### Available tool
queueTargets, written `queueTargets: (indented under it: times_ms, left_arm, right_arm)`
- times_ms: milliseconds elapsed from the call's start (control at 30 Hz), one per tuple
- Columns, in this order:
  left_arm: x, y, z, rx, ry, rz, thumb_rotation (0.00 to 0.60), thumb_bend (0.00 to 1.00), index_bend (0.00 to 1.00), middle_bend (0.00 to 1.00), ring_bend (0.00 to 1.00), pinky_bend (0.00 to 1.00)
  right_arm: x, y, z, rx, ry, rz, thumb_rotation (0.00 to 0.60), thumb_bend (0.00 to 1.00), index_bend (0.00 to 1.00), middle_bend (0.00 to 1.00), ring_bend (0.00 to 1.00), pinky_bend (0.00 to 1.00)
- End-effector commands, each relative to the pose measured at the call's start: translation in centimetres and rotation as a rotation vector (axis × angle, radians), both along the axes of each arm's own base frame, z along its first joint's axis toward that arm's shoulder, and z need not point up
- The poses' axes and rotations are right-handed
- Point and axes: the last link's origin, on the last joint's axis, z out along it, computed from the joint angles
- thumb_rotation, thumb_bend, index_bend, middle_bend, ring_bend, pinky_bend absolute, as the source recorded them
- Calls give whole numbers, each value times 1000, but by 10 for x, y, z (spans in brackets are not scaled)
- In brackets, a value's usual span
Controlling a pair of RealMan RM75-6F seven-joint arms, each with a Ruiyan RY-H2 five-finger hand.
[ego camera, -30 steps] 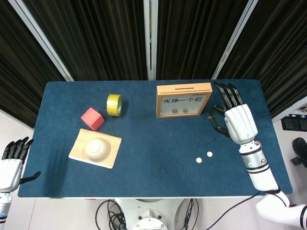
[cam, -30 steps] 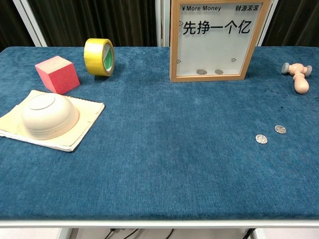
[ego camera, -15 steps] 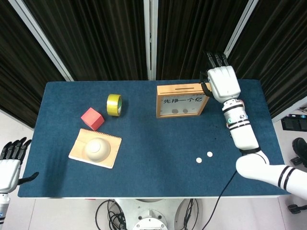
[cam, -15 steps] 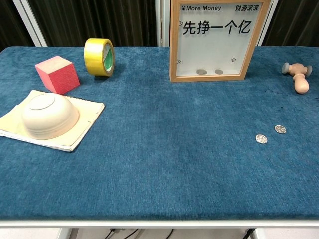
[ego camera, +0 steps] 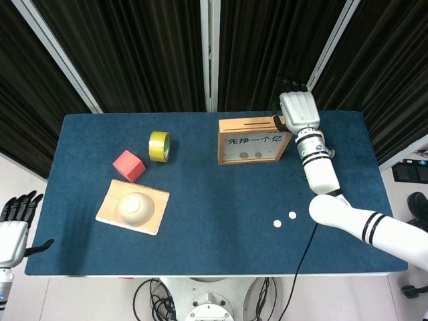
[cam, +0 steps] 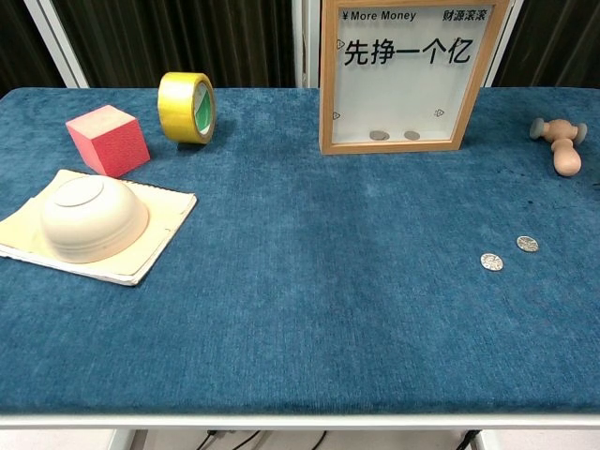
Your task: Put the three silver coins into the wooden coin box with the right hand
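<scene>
Now right hand (ego camera: 299,112) over wooden coin box (ego camera: 256,140) top corner, fingers' state unclear, two coins (cam: 509,253) close together.

wooden coin box (cam: 414,77) front reads "¥ More Money", "先挣一个亿", "财源滚滚"

I can't tell whether my right hand (ego camera: 298,111), over the wooden coin box (ego camera: 256,140), pinches a coin; its fingers are hidden.

The right hand (ego camera: 298,111) is hovering at the top right corner of the wooden coin box (ego camera: 256,140), possibly touching it, while two silver coins (ego camera: 285,219) are lying on the table (ego camera: 221,214)
</scene>
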Motion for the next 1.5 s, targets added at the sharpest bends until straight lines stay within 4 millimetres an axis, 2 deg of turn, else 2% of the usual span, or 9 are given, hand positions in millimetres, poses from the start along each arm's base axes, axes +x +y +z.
queueTargets:
  times_ms: [33, 333, 1500]
  left_arm:
    - [-2, 0, 0, 1, 12, 2, 600, 0, 19, 0, 0, 0]
    - [-3, 1, -1, 12, 42, -6, 600, 0, 18, 0, 0, 0]
    - [-5, 2, 2, 14, 18, -2, 600, 0, 18, 0, 0, 0]
  right_arm:
    - [6, 0, -6, 39, -10, -24, 600, 452, 796, 16, 0, 0]
    - [12, 2, -7, 63, -20, -48, 600, 454, 797, 16, 0, 0]
    - [9, -5, -22, 83, -12, -75, 600, 456, 793, 16, 0, 0]
